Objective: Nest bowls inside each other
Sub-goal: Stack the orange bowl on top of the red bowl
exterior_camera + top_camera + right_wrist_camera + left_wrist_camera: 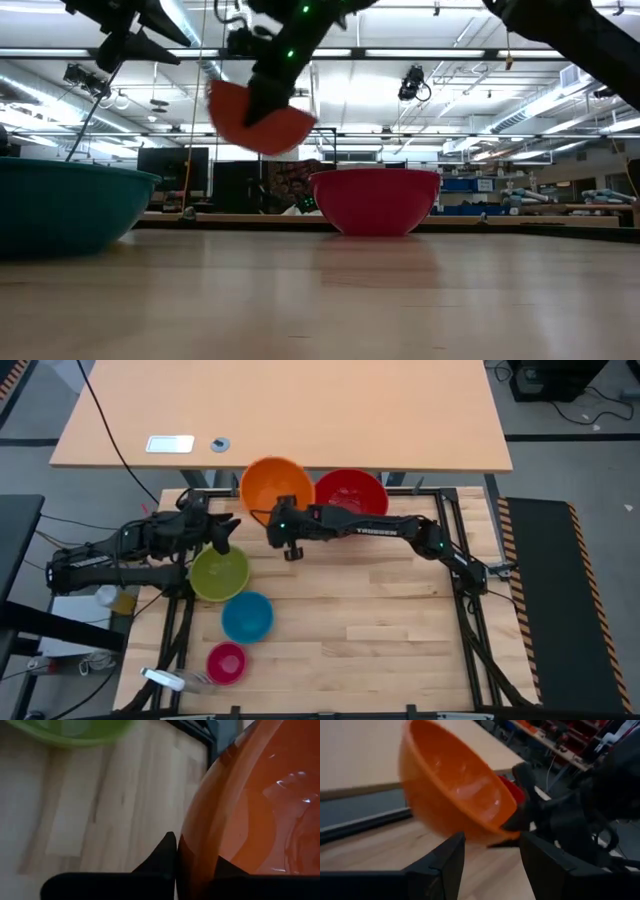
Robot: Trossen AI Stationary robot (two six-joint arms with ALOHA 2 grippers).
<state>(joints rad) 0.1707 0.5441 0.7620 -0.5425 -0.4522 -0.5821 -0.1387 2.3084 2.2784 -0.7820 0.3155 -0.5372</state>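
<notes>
The orange bowl hangs tilted in the air at the table's far edge, with my right gripper shut on its rim. To its right the red bowl rests on its base on the table. The yellow-green bowl, the blue bowl and the pink bowl stand in a row toward the near left. My left gripper is raised and open, left of the orange bowl and over the yellow-green bowl's far rim, and holds nothing. My right gripper pinches the orange bowl's rim on its near side, with one finger on the outer wall and the other inside the bowl. The fingers slant down from the table's right. The bowl is lifted clear and tilted, its opening tipped to the right.
A light wooden desk stands beyond the table's far edge. A black frame rail runs along the table's right side. Bare wood lies right of the blue and pink bowls.
</notes>
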